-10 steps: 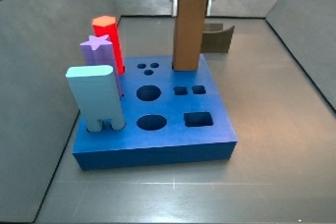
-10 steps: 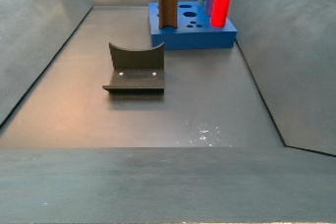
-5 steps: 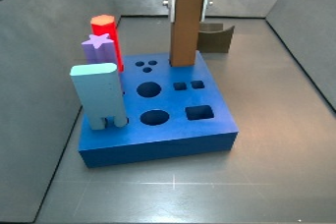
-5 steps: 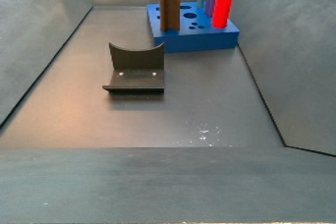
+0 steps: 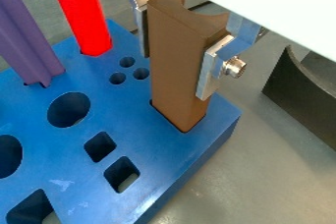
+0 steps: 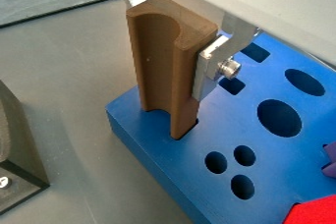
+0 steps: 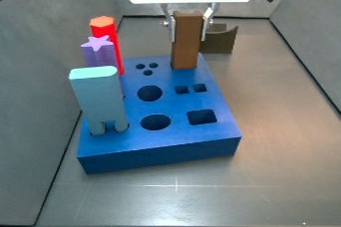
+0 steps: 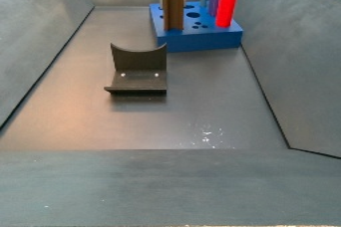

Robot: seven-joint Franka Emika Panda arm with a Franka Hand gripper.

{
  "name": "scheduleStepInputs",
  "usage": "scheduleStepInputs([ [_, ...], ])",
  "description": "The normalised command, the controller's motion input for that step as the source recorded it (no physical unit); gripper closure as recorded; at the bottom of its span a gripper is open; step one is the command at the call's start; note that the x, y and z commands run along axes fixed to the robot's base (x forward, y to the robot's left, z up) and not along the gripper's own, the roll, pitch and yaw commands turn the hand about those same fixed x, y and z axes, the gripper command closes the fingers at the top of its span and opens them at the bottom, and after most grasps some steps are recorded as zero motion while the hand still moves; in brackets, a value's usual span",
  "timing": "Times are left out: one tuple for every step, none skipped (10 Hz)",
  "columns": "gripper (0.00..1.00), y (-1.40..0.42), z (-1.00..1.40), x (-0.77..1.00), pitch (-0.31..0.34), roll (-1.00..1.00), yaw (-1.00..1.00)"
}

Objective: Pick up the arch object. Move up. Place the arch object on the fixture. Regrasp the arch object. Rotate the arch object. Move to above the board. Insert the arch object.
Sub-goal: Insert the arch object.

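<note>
now the gripper point(image 5: 184, 24) is over the far edge of the blue board point(image 5: 184, 169), its silver fingers point(image 5: 217, 59) clamped on the upper sides of the brown arch block point(image 5: 178, 66). in both wrist views the block stands upright with its lower end already down in a hole at the board's edge point(image 6: 184, 135), so the insertion looks partly done. in a side view the block point(image 7: 186, 40) reads about as tall as the red peg point(image 7: 107, 42) beside it.

to finish well, i would press straight down, keeping the block vertical so it does not bind against the hole walls, and let go only when it stops sinking. the hole sits close to the board's rim, so any sideways push could jam it. the dark fixture point(image 8: 136, 69) sits well apart on the floor, out of the way.
</note>
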Motion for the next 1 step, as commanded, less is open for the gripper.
scheduleStepInputs([
  [1.00,0.00,0.00,0.00,0.000,0.00,0.00],
])
